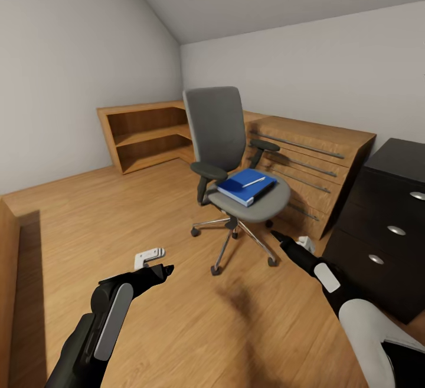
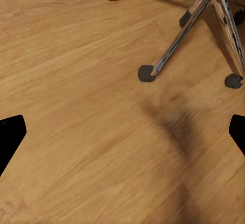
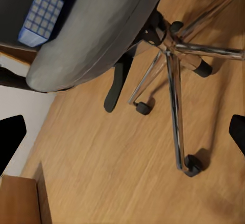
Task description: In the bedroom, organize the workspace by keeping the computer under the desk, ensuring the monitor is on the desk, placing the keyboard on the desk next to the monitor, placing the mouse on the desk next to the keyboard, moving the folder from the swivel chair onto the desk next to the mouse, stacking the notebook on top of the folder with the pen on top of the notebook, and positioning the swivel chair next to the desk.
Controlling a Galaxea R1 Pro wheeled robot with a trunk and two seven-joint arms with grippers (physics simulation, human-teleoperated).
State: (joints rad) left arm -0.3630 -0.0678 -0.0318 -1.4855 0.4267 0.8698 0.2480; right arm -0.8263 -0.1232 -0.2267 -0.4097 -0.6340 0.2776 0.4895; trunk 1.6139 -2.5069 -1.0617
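The grey swivel chair [image 1: 217, 140] stands mid-room on the wood floor. The blue folder [image 1: 247, 187] lies on its seat with the white pen [image 1: 254, 182] on top; I cannot tell the notebook apart from the folder. My left gripper [image 1: 158, 263] hangs open low over the floor, left of the chair's chrome base [image 1: 236, 232]. My right gripper [image 1: 288, 239] is open too, just right of that base. The right wrist view looks at the chair seat [image 3: 97, 35] and a folder corner [image 3: 41, 14]. The desk's black drawers [image 1: 383, 229] with silver knobs stand at the right.
A wooden chest with bar handles [image 1: 307, 158] stands right behind the chair. A low open wooden shelf [image 1: 147, 134] runs along the far left wall. A wooden edge [image 1: 7, 270] shows at the far left. Chair castors [image 2: 146, 73] lie close ahead of the left gripper.
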